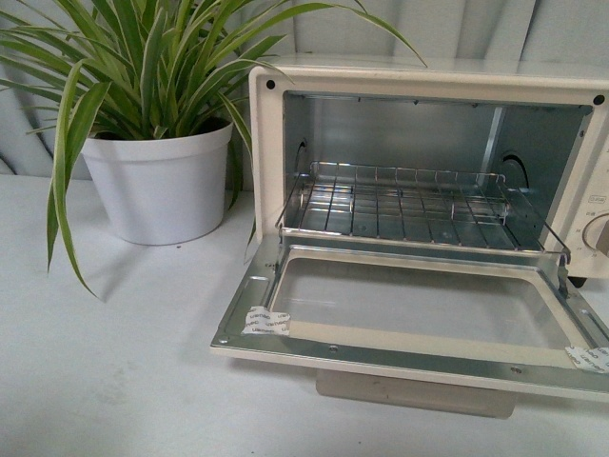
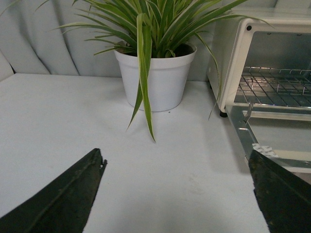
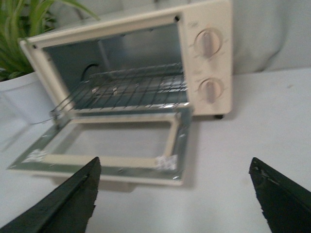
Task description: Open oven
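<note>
We find the oven (image 1: 428, 190) at the right of the front view, beside a potted plant (image 1: 157, 181) at upper left. Its door (image 1: 419, 324) lies folded fully down, glass pane facing up, wire rack (image 1: 400, 205) exposed. We judge the task complete. The door is stiff sheet metal around fragile glass; we would grip only the bar handle (image 1: 414, 392) under its front edge. The left gripper (image 2: 175, 194) and right gripper (image 3: 175, 194) both stand spread wide, holding nothing.

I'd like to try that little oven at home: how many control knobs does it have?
2, both on the oven's panel beside the open door: an upper knob and a lower knob directly beneath it. No others show.
</note>
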Controlling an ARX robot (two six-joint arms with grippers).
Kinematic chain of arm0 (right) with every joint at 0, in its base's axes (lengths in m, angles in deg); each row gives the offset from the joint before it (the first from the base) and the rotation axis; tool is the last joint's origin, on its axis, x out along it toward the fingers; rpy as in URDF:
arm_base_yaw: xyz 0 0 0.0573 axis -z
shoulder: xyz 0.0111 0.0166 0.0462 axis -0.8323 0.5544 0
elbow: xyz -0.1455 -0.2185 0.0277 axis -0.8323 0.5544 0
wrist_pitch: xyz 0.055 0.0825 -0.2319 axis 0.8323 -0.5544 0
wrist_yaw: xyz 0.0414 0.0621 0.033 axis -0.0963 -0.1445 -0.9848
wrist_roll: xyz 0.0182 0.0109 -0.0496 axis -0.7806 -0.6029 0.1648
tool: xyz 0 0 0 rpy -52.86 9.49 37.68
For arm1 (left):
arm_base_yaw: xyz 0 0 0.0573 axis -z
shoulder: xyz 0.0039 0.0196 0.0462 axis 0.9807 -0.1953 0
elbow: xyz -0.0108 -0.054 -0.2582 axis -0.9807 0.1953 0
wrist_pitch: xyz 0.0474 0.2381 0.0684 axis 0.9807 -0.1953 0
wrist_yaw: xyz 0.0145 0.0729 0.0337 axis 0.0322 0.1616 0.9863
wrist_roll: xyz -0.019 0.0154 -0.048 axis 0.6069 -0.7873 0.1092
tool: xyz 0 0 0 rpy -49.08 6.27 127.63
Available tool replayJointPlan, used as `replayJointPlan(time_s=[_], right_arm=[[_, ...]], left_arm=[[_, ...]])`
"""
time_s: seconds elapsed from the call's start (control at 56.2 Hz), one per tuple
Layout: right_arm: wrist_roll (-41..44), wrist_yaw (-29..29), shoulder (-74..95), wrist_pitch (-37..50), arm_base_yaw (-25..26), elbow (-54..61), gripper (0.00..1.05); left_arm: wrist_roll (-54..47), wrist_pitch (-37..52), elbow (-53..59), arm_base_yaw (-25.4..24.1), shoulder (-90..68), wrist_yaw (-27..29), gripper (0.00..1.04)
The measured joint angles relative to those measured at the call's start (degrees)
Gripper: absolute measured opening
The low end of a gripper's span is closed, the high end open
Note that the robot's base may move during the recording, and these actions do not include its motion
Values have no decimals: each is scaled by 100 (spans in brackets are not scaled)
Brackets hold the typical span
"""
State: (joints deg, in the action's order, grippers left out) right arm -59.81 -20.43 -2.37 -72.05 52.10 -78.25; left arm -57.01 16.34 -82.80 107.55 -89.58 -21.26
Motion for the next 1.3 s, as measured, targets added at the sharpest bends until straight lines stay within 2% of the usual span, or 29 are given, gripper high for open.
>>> replayJointPlan(time_s=[0.089,0.285,0.445,0.463,0.534,0.605,0.943,0.961,1.139,1.192,1.21,1.299], right_arm=[[669,249,-131,96,391,85,66],[922,201,-330,122,409,323,32],[970,201,-343,122,409,323,4],[997,201,-343,122,409,323,1],[990,201,-345,122,409,323,1],[990,212,-345,122,409,323,1],[990,203,-345,122,409,323,1],[999,203,-345,122,409,323,3],[997,203,-345,122,409,323,36],[997,201,-345,122,409,323,50],[997,203,-345,122,409,323,57],[997,203,-345,122,409,323,77]], left_arm=[[42,-195,136,-562,306,-507,67],[70,-358,280,-1377,640,-1300,32],[81,-424,374,-1849,798,-1742,4],[83,-428,385,-1893,811,-1788,4],[90,-494,439,-2568,933,-2605,4],[92,-490,592,-2824,1106,-2629,4],[92,-498,610,-2857,1139,-2704,4],[98,-498,610,-2857,1139,-2704,5],[96,-498,610,-2857,1139,-2706,39],[96,-498,610,-2857,1139,-2706,53],[96,-498,610,-2857,1139,-2704,62],[96,-498,610,-2857,1139,-2704,80]])
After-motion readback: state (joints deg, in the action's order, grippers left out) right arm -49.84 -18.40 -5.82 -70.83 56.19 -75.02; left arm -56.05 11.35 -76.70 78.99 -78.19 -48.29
